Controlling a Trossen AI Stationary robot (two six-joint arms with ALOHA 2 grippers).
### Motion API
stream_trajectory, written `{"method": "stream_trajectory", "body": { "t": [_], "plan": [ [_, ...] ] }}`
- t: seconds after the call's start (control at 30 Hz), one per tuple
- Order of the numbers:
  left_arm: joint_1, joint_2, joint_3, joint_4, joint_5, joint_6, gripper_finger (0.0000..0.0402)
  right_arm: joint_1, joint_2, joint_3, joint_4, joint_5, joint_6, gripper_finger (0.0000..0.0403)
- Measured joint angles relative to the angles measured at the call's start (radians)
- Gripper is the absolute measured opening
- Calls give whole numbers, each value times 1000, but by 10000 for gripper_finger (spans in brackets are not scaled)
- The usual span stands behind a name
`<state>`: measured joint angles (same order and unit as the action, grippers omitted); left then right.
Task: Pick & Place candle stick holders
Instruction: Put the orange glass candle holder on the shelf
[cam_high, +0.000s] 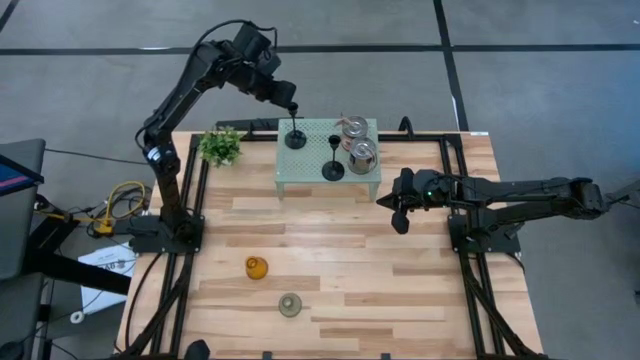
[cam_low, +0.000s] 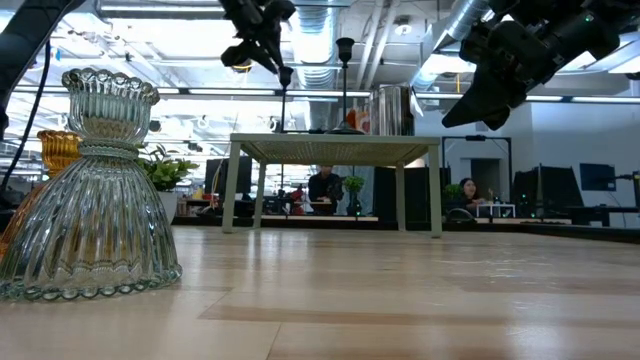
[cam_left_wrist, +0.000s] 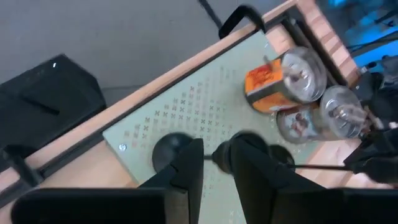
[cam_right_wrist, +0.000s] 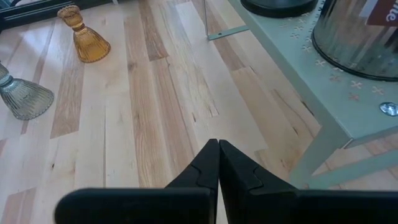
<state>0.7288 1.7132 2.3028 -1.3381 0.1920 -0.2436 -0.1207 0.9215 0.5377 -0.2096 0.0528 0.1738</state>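
A slim black stemmed holder (cam_high: 295, 137) and a second one (cam_high: 333, 166) are on a small pale green stand (cam_high: 308, 172) at the table's far side, beside two silvery jar-like holders (cam_high: 352, 128) (cam_high: 362, 156). My left gripper (cam_high: 292, 106) is above the first black holder and part open near its top. The amber glass holder (cam_high: 256, 267) and the pale green glass holder (cam_high: 290, 305) stand on their wide bases on the wood near the table's near edge. My right gripper (cam_high: 394, 210) hovers shut and empty just right of the stand. My left gripper is close to the first black holder's top cup (cam_left_wrist: 219, 155) but not holding it, coming from above and pointing down. The holder is upright, its stem (cam_low: 285, 100) below the fingers. Its round base (cam_left_wrist: 169, 149) is on or just above the stand top; I cannot tell which.
A small green potted plant (cam_high: 220, 146) stands left of the stand. Black frame rails (cam_high: 200, 190) run along the table's left and right sides. Bare wood (cam_high: 340, 250) lies between the stand and the two glass holders. People sit in the room behind (cam_low: 325, 185).
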Motion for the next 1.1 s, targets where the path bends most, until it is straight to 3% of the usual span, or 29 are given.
{"method": "stream_trajectory", "body": {
  "t": [0.37,0.57,0.77,0.93,1.1],
  "plan": [
    [-10,-134,0,142,40,43,81,0,0,0,0,0,0,0],
    [-101,-244,0,142,59,119,80,0,0,0,0,0,0,0],
    [-258,-321,0,142,-69,208,80,1,-23,0,1,-4,-42,0],
    [-370,-342,0,142,-143,213,80,5,-96,0,6,-112,-42,0],
    [-442,-334,0,143,-147,218,80,18,-220,0,-28,-210,-42,0]
  ]
}}
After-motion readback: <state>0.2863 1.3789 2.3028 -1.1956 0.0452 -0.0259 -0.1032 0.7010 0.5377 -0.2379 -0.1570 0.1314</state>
